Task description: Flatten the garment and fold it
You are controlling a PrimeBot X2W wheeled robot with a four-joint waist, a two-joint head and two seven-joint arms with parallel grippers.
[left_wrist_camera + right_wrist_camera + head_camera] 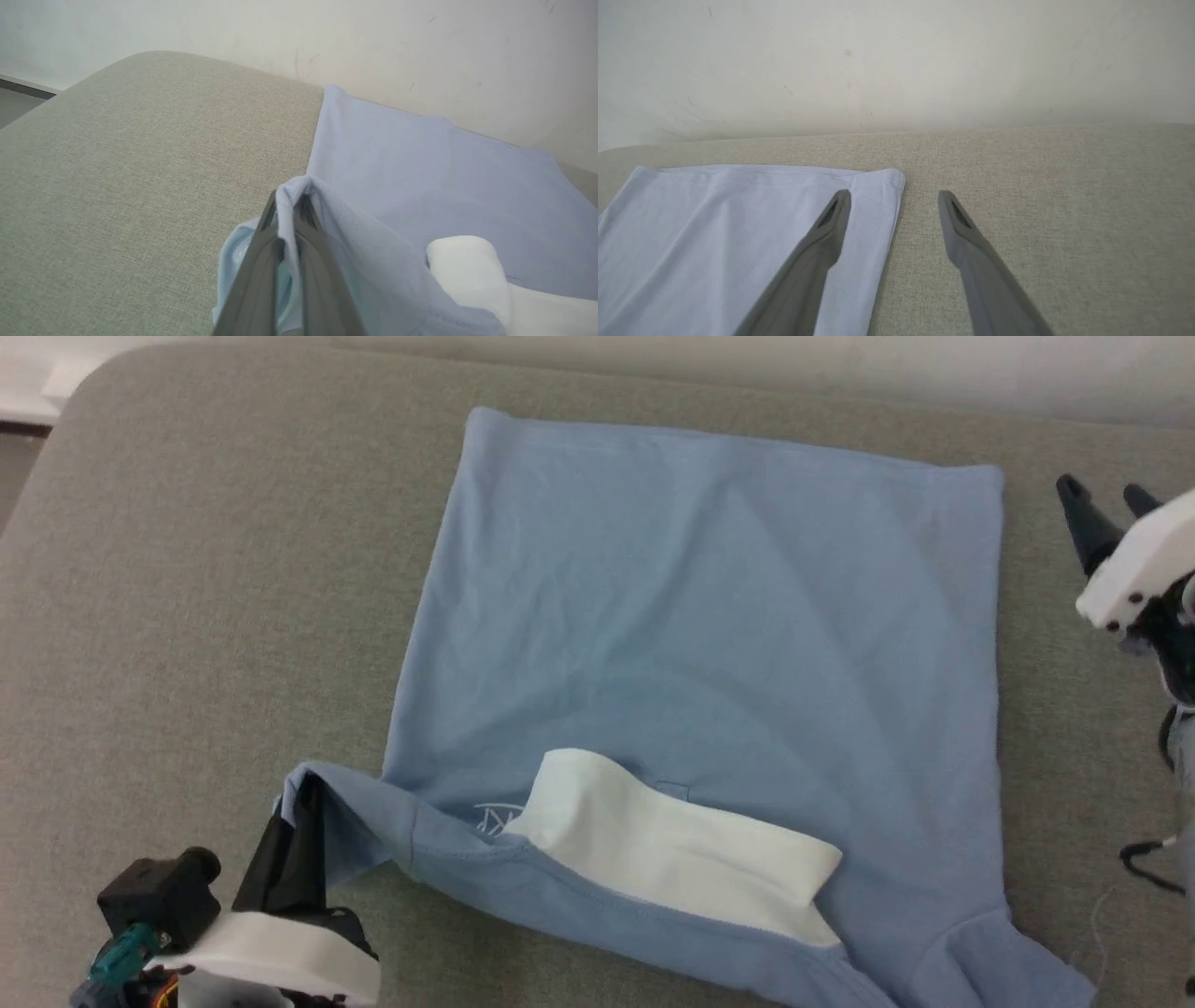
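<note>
Garment (709, 644) lies spread on the grey cushion (187, 616), white collar (672, 845) nearest the robot, its near-left corner pinched in the closed left gripper (287, 205), clearest in the left wrist view, while the right wrist view shows the right gripper (894, 198) spread wide and empty, straddling the far right hem corner.

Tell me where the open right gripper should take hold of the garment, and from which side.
Probably the far right hem corner of the garment, approached from the robot's right. It lies beside bare cushion, so a finger can slide under, and it is diagonally opposite the sleeve the left gripper is shut on. The right gripper is open beside the far hem.
</note>
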